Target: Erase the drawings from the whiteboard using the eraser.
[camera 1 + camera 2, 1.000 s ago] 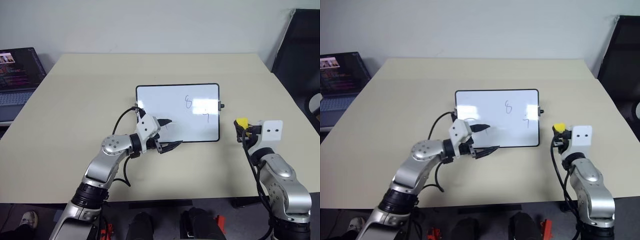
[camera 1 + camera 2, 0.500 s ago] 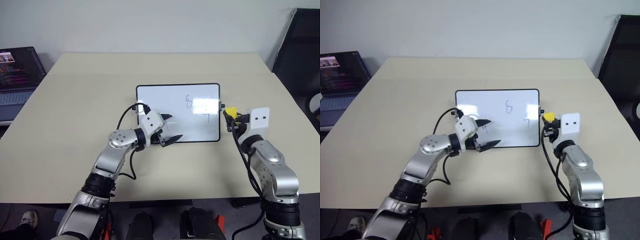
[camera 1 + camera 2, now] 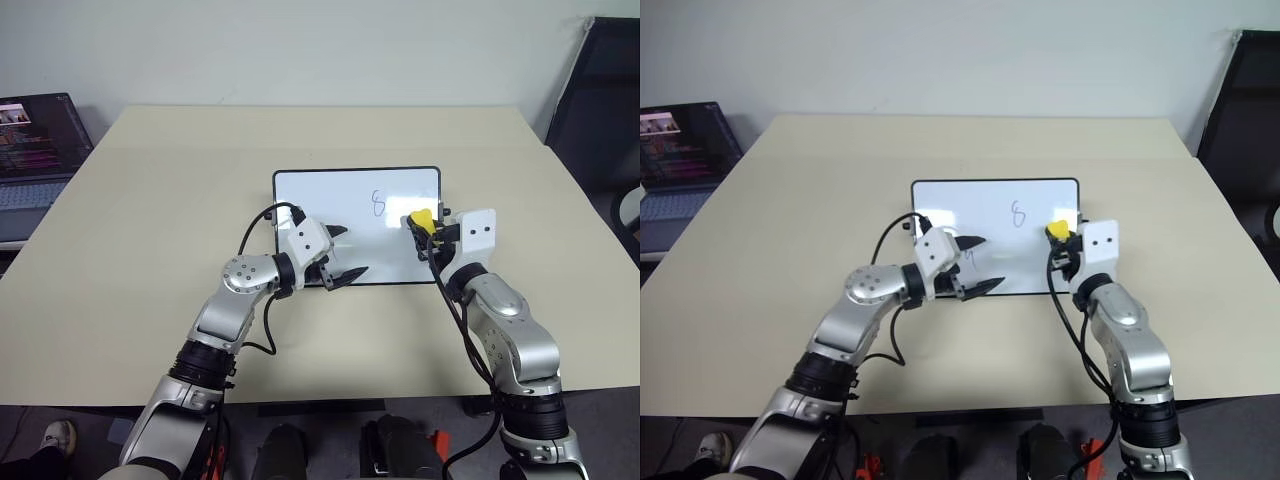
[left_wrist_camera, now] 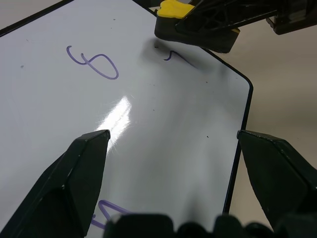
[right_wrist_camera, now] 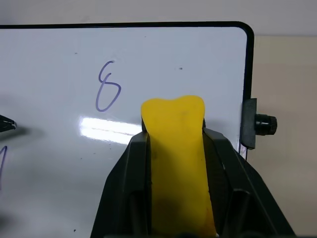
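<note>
Over the glossy whiteboard [image 3: 355, 200], right fingers [image 5: 133, 173] pinch a squashed yellow eraser [image 5: 176, 148]; left fingers [image 4: 81, 168] spread.

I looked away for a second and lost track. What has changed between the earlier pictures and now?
The right gripper, shut on the eraser, swung in from beside the whiteboard to over its right part, near the 7. The left gripper edged forward over the board's near edge and stays open. The 8 remains unerased; the board hasn't moved.

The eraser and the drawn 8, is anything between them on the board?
No. In the right wrist view, only bare whiteboard separates the eraser from the 8.
</note>
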{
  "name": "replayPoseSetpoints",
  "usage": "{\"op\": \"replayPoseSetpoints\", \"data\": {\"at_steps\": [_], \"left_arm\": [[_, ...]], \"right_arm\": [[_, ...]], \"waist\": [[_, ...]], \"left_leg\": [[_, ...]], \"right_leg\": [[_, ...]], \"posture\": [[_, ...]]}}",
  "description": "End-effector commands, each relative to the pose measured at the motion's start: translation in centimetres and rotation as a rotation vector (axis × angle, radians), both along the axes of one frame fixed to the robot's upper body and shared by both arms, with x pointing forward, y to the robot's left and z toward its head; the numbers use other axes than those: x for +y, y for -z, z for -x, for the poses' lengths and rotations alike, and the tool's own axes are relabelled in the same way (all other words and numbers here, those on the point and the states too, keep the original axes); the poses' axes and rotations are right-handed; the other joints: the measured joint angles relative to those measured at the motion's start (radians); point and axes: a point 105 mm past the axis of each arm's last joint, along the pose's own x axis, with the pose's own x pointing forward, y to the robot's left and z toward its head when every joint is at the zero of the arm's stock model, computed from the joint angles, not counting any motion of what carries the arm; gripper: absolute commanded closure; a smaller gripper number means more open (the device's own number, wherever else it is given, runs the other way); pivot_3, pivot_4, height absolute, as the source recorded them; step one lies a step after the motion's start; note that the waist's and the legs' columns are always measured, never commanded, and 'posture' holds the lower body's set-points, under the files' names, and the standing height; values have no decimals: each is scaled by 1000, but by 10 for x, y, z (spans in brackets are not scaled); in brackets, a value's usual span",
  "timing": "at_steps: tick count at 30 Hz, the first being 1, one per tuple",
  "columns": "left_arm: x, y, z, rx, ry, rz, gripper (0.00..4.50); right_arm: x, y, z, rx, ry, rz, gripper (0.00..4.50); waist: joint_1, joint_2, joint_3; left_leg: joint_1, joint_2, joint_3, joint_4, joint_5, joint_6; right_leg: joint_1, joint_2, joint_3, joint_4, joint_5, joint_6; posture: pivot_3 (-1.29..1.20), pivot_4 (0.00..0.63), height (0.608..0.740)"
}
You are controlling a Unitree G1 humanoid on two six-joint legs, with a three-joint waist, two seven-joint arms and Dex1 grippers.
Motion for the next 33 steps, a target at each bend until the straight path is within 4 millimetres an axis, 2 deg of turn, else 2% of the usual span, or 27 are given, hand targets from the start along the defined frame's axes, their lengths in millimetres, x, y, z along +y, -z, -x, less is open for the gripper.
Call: {"op": "replayPoseSetpoints", "data": {"at_steps": [1,10,25,27,33], "left_arm": [[-7,-14,3,-56,37,6,0],[-9,-13,7,-39,45,22,0],[-9,-13,9,-29,48,31,0],[-8,-13,9,-27,43,33,0],[-7,-12,11,-23,41,32,0]], "right_arm": [[3,-12,-1,-58,-1,5,3434],[-7,-1,-8,-8,40,53,3434],[6,-7,-23,-19,-3,37,3434],[6,-2,-22,4,-7,48,3434],[-2,32,-8,155,-17,180,3434]], "waist": [[0,0,0],[-1,0,0],[-2,0,0],[-2,0,0],[-1,0,-1]], "left_leg": [[0,0,0,0,0,0],[0,0,0,0,0,0],[1,0,0,0,0,0],[1,0,0,0,0,0],[3,0,0,0,0,0]], "right_leg": [[0,0,0,0,0,0],[0,0,0,0,0,0],[0,0,0,1,0,0],[0,0,0,1,0,0],[2,0,0,2,0,0]], "posture": [[0,150,740],[0,150,740],[0,150,740],[0,150,740],[0,150,740]]}}
